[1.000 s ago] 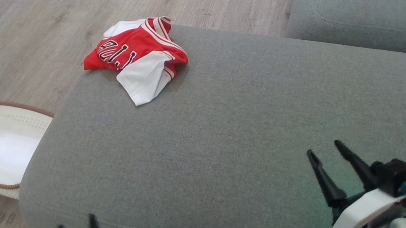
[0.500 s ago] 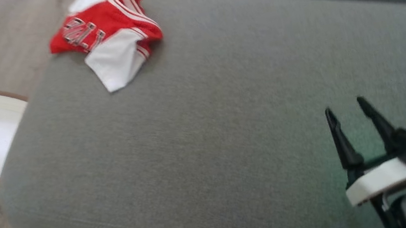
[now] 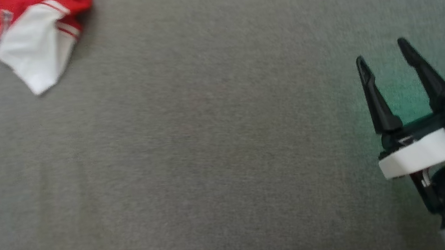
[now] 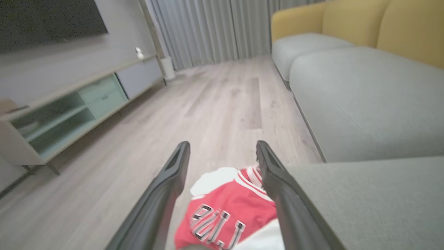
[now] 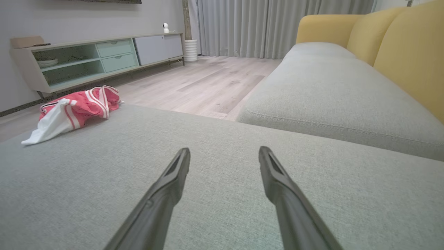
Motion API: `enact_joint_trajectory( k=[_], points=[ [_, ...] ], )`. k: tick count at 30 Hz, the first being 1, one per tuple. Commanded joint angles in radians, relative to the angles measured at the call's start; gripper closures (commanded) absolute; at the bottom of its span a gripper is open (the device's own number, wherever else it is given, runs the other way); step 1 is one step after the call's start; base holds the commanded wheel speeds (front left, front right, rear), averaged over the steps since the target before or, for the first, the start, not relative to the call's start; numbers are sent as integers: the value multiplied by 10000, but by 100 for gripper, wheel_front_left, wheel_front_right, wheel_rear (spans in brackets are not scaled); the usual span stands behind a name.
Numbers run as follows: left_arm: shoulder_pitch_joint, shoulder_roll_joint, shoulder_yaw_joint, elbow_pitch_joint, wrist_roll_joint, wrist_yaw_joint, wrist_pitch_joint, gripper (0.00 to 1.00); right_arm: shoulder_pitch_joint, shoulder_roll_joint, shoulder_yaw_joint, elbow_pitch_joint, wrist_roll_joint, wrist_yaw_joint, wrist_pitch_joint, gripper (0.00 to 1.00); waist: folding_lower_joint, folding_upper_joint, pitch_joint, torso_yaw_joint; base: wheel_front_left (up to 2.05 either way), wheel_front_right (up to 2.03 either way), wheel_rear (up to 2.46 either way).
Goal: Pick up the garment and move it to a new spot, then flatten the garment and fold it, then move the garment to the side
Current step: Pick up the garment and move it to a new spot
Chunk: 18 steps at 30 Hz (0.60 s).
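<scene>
Barely at the start of the task: no pick-up, no move, no flattening and no fold as yet, judging by the red and white jersey [image 3: 24, 36] lying crumpled and untouched at the far left corner of the grey sofa cushion [image 3: 208, 146], right at the edge above the wooden floor [image 4: 215, 97]. Over it, the left gripper [image 4: 222, 147] spread wide and empty, lettered red cloth framed between its two fingers, apart from the cloth as far as can be judged. Low over bare cushion at the near right, the right gripper [image 3: 381, 52] likewise spread wide and empty, well apart from the jersey. Left to do, by this reckoning: everything, beginning with a grasp by the left arm, then a carry to the open middle of the cushion, spreading, folding, setting aside. Around: a second grey seat [image 5: 329, 86] with yellow backrests [image 5: 409, 59] beyond a gap, a long low cabinet [image 5: 86, 55] with pale green shelves and drawers against the wall, a small white device [image 5: 165, 27] on its top, grey curtains [image 5: 263, 27]. Nothing in the way between left gripper and jersey; plenty of bare cushion for the spreading; only hazard in sight the cushion's edge, with cloth likely to slip to the floor under a poor pinch
</scene>
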Motion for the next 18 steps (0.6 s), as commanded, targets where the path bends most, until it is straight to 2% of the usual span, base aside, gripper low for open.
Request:
enact_joint_trajectory(
  k=[1,6,10,14,17,18],
  points=[
    [-542,339,277,119,-64,-77,54,0,-397,-35,258,-461,-79,37,54,0,-3,0,777,-571,0,0,0],
    [-1083,-371,-600,1625,-298,-538,588,0,-559,-35,204,-777,-159,37,137,0,-3,0,1442,-800,0,0,0],
    [-1371,-568,-1137,2511,-344,-674,811,0,-634,-35,143,-951,-227,37,180,0,-3,0,1836,-918,0,0,0],
    [-1664,-506,-1511,3366,-19,-665,665,0,-687,-35,72,-1116,-324,37,235,0,-3,0,2129,-994,0,0,0],
    [-1952,-571,-1584,4239,280,-337,158,0,-711,-35,32,-1243,-385,37,260,0,-3,0,2291,-1037,0,0,0],
    [-2031,-590,-1602,4426,351,-256,14,20,-711,-35,18,-1265,-394,37,264,0,-3,0,2312,-1040,0,0,0]
  ],
)
